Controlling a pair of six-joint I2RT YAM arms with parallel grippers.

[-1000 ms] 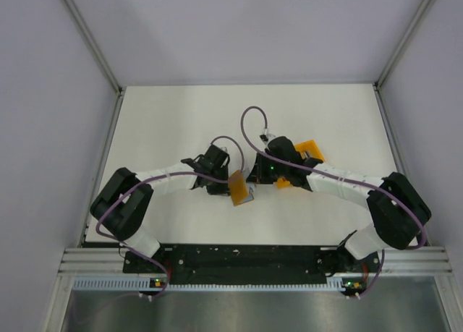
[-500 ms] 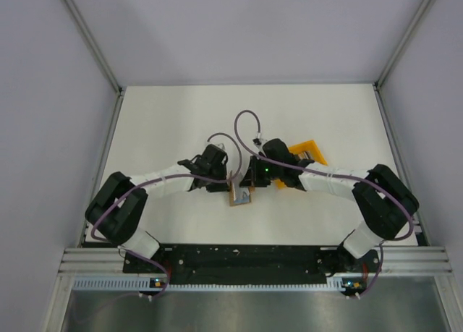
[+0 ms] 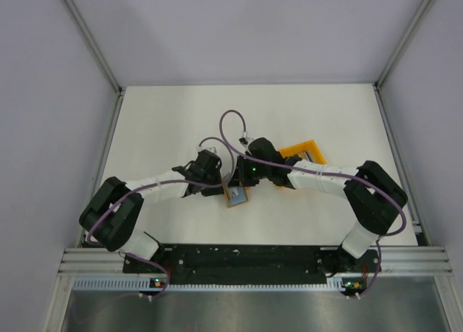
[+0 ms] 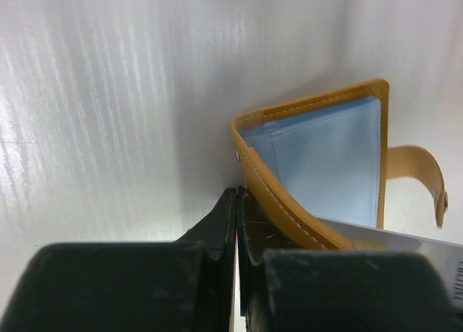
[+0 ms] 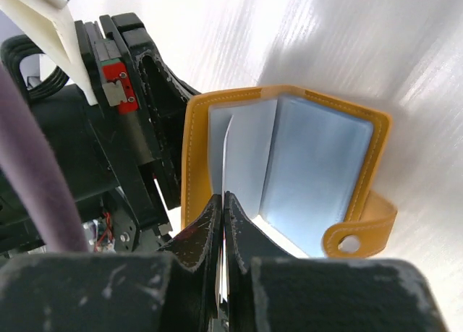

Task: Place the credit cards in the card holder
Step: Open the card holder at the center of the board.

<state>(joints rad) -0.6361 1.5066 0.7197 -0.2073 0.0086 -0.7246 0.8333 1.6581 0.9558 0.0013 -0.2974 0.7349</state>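
The mustard-orange card holder (image 3: 236,197) lies open on the white table between the two arms, its blue-grey lining (image 4: 325,166) facing up and its clasp tab (image 5: 362,231) hanging off one side. My left gripper (image 4: 236,196) is shut on the edge of one cover. My right gripper (image 5: 223,198) is shut on a thin white credit card (image 5: 227,151), seen edge-on. The card's far end stands between the holder's inner pockets. The same card shows in the left wrist view as a pale strip (image 4: 405,244) behind the cover. No other credit cards are in view.
A bright orange plastic bin (image 3: 304,152) sits just behind the right arm's forearm. Both arms' purple cables (image 3: 231,129) loop above the wrists. Table walls rise at the left, right and back.
Both grippers have moved left. The card holder, earlier partly open, now lies open on the table with the right gripper's card at its pockets.
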